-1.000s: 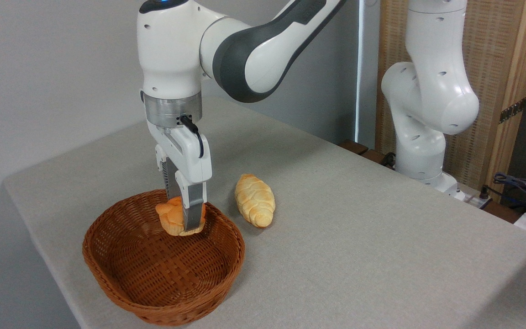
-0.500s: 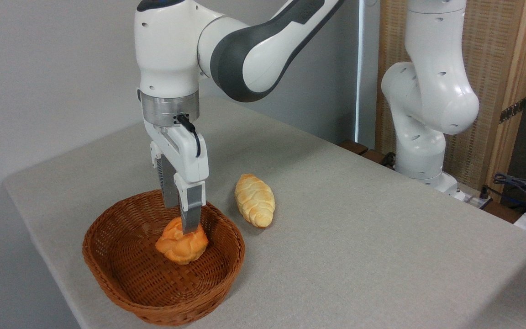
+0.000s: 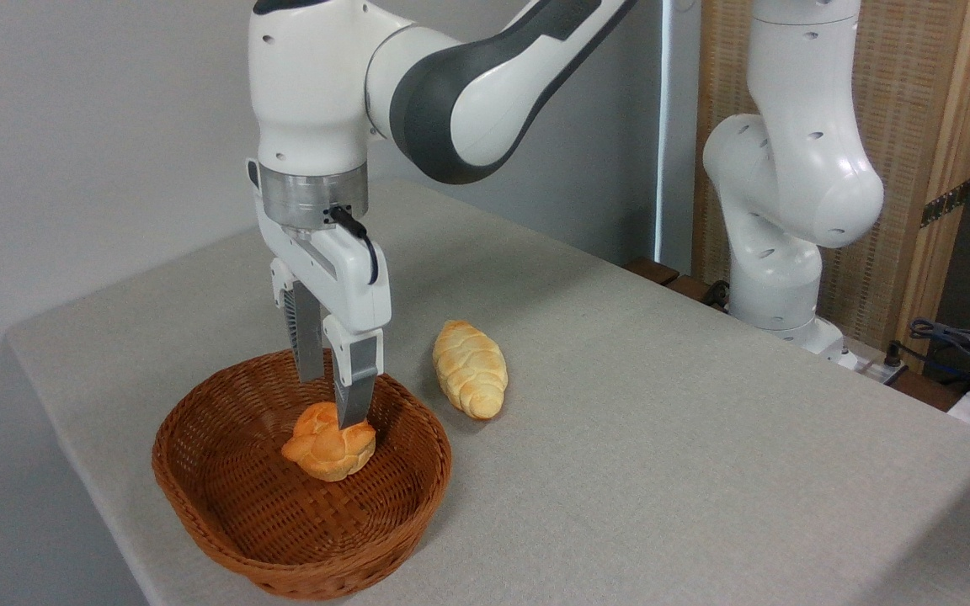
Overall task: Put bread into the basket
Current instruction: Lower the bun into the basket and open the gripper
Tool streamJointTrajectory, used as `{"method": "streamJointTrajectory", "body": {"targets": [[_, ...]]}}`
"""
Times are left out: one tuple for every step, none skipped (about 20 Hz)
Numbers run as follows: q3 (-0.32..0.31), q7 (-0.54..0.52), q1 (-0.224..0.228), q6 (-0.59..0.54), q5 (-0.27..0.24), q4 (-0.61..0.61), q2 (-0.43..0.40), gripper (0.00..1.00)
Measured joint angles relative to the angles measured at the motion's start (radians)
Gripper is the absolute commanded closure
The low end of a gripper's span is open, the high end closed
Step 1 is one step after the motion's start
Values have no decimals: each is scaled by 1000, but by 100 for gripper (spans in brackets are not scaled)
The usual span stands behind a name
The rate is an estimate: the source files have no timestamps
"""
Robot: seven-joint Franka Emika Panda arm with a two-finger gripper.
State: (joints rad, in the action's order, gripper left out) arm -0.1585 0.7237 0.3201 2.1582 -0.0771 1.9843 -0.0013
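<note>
Bread (image 3: 329,450) lies on floor of basket (image 3: 199,522), right-of-centre, slightly wider left-right than deep. End effector (image 3: 332,396) directly above it — fingers spread, nothing held; right fingertip looks at bun's top, contact unclear. Judgement: placement done, clear path is straight up. Paler loaf (image 3: 470,368) on tabletop (image 3: 662,438), right of basket.

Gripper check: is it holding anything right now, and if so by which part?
Nothing is held. The gripper is open just above the bread, which lies on the floor of the basket.
</note>
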Motion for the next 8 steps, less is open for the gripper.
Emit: {"method": "streamJointTrajectory", "body": {"targets": [[-3,-3,0,-8,0,-1,-7,0],[-9,-4,-1,-26,0,-3,-15,0],[-18,-4,-1,-53,0,-4,-25,0],[-29,-4,-2,-85,0,-4,-37,0],[-36,-4,-3,-121,0,-4,-49,0],[-40,-4,-3,-159,0,-5,-60,0],[-41,-4,-3,-197,0,-5,-71,0],[-42,-4,-3,-223,0,-5,-79,0]]}}
